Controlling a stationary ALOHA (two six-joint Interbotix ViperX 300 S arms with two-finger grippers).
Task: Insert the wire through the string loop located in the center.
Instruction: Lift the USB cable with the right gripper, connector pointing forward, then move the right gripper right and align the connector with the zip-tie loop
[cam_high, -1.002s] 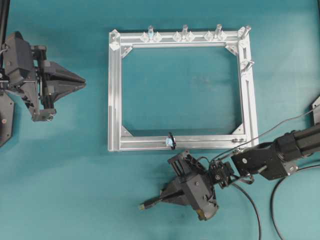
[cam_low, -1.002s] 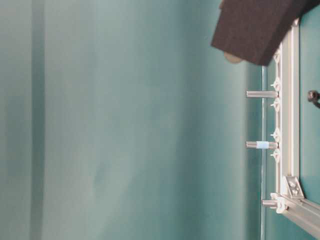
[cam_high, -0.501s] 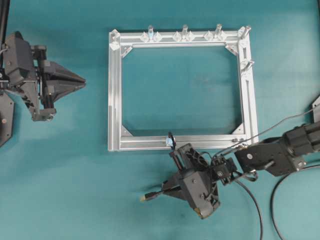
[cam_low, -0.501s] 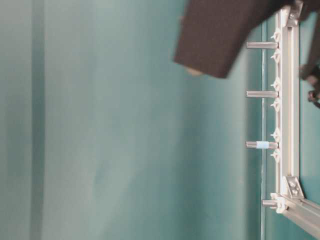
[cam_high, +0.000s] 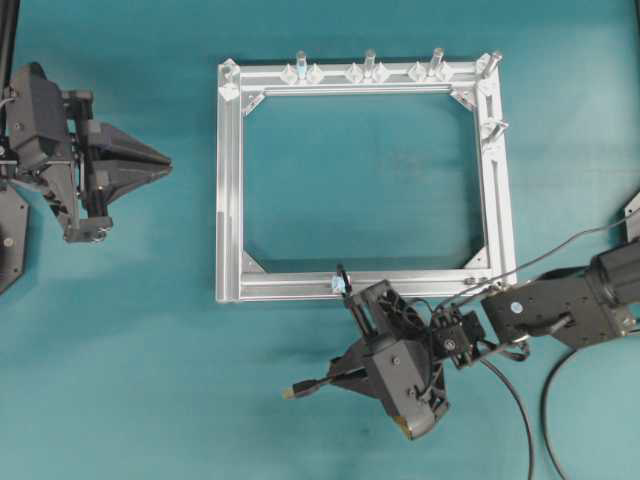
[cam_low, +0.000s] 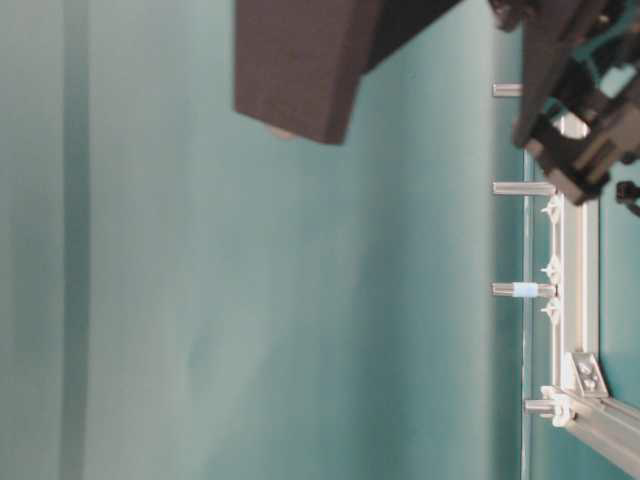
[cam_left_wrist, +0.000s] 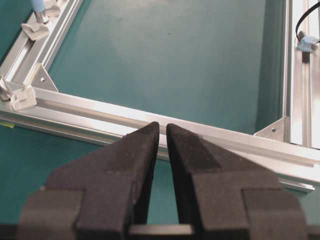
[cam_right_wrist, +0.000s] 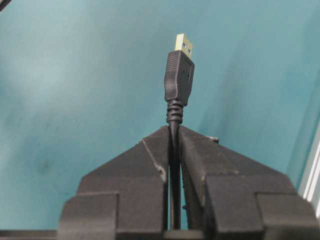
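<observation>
The wire (cam_right_wrist: 179, 80) is a black cable ending in a gold plug tip (cam_high: 290, 392). My right gripper (cam_high: 335, 378) is shut on it just behind the plug, which juts out towards the lower left; in the right wrist view the gripper (cam_right_wrist: 174, 131) pinches the cable over bare teal table. The string loop (cam_high: 341, 282) stands on the frame's near bar, just above and left of the right wrist. It also shows far right in the left wrist view as the loop (cam_left_wrist: 305, 41) with its light-blue base. My left gripper (cam_high: 160, 160) hovers left of the frame, its jaws (cam_left_wrist: 162, 126) nearly together and empty.
The square aluminium frame (cam_high: 228, 180) lies in the middle, with upright silver pegs (cam_high: 369, 62) along its far bar and right side. Black cables (cam_high: 515, 420) trail at lower right. The right arm's dark bulk (cam_low: 300, 60) fills the top of the table-level view.
My right gripper has carried the wire slightly up and right, closer to the frame's near bar and the loop. Its bulk has slid further into the table-level view. The left arm is still.
</observation>
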